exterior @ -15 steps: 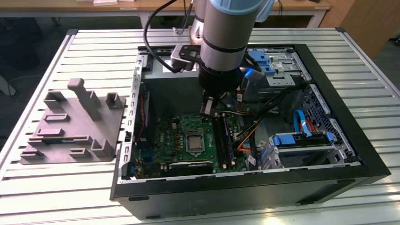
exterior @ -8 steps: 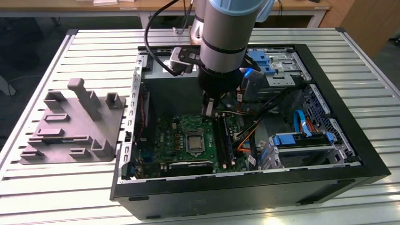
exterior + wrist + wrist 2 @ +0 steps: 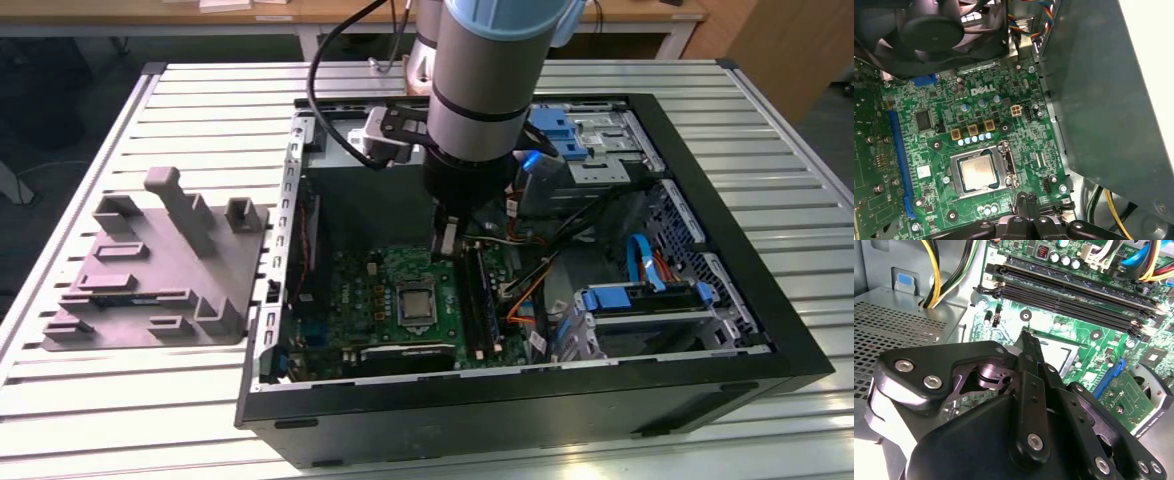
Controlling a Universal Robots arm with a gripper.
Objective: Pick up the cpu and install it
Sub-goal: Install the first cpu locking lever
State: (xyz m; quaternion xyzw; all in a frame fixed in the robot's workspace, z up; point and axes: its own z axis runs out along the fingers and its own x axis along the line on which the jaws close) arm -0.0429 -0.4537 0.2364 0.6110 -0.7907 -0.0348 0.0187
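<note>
The cpu [image 3: 977, 172] already sits in the socket [image 3: 981, 171] on the motherboard [image 3: 1004, 135], its pale metal top facing up inside the dark metal frame, in the first wrist view. In the exterior view the socket [image 3: 416, 303] lies near the middle of the board, inside the open case [image 3: 721, 375] on the slatted tabletop [image 3: 134, 420]. The grey fixture [image 3: 154, 275] stands outside the case, on the exterior view's left, well apart from the arm.

The gripper [image 3: 1025, 200] hovers just beside the socket's edge, on the side toward the memory slots [image 3: 1069, 287]. In the second wrist view the fingers [image 3: 1030, 352] stand pressed together into one narrow tip with no gap between them and nothing held; the tip points down at the board near the socket corner. Whether it touches the board or the frame cannot be told.

As a judgement, the chip looks placed and the work now concerns the socket itself. To do this well, the closed tip should stay clear of the chip's top and of the small capacitors [image 3: 974, 139] near the frame, and any push on the lever [image 3: 1012, 170] should run along its own path, gently, so that the chip is not shifted in its seat. The cables [image 3: 949, 270] at the case wall are near the wrist and could snag.
</note>
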